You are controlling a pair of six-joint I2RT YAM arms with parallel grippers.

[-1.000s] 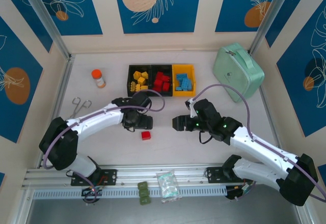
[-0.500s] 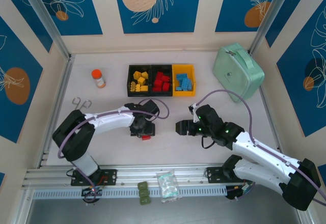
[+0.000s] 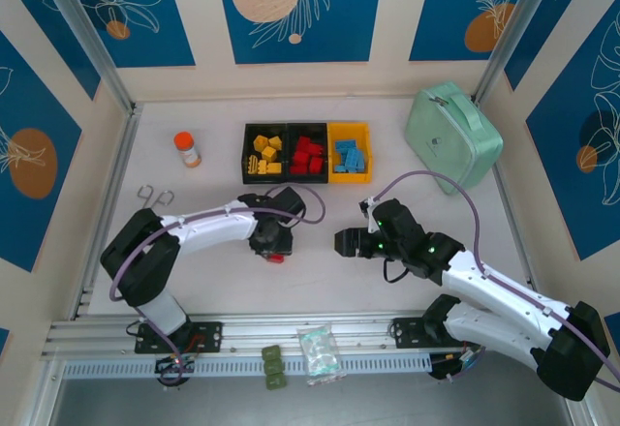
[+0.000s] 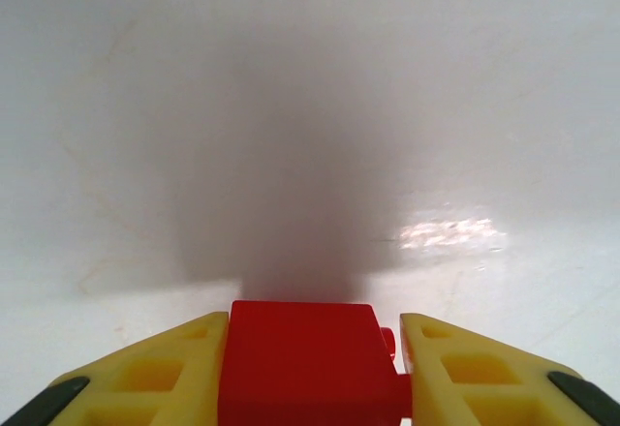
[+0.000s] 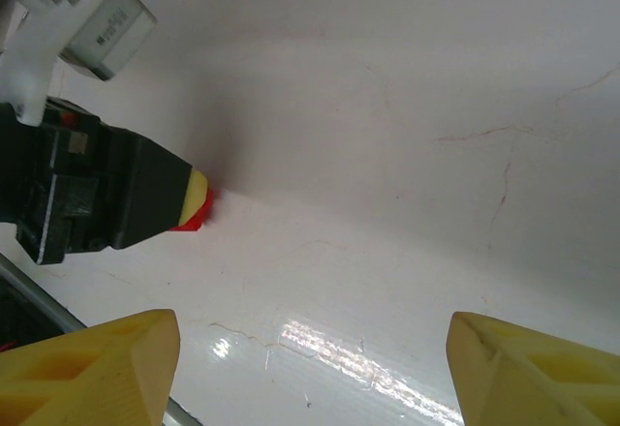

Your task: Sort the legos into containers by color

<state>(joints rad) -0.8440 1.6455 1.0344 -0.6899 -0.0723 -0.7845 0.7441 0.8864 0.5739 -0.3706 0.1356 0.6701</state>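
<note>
On the table (image 3: 320, 286), left gripper (image 3: 274, 252) pinches a red lego (image 4: 300, 368); right gripper (image 5: 312, 329) gapes empty.

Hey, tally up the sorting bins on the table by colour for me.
Black bins: 2
Yellow-orange bin: 1
Total: 3

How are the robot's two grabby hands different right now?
The left gripper is squeezed shut on a red lego, but the right gripper holds nothing. The left gripper's fingers sit close together, one on each side of the lego, while the right gripper's fingers are spread wide apart. Both grippers have yellow fingers, and both are low over the white table.
</note>
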